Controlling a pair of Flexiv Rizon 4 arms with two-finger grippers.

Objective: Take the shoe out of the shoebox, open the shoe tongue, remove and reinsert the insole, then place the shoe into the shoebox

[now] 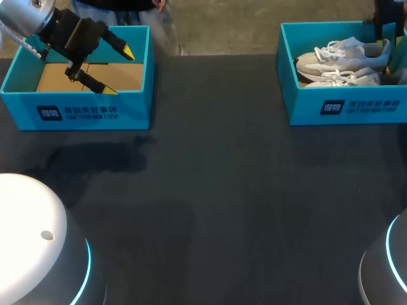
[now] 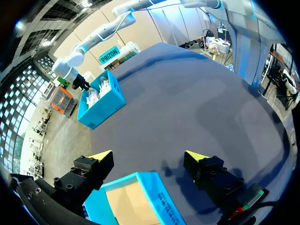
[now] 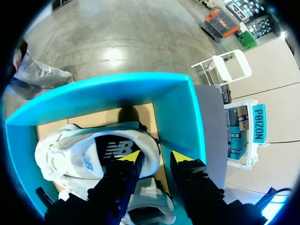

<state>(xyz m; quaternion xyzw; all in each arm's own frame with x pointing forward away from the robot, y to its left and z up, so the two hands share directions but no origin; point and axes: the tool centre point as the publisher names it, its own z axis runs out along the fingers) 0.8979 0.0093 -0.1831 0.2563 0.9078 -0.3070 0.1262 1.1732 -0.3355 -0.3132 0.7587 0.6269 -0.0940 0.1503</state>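
Note:
Two white shoes (image 1: 343,57) lie in the blue shoebox (image 1: 356,108) at the far right of the table. In the right wrist view the upper shoe (image 3: 93,154) stands on its sole, dark insole showing. My right gripper (image 3: 154,158) is low in this box (image 3: 183,108), open, with the shoe's heel rim between its fingers. One fingertip (image 3: 133,157) is over the insole; the other stands clear of the shoe. My right arm (image 1: 385,19) comes in over the box's far corner. My left gripper (image 1: 119,71) hangs wide open over the empty left box (image 1: 76,114).
The left box (image 2: 157,190) shows only a bare cardboard bottom and lies just under the left gripper (image 2: 150,155). The dark tabletop (image 1: 210,190) stretches between the two boxes. The second shoe (image 3: 150,197) lies under the right gripper's body.

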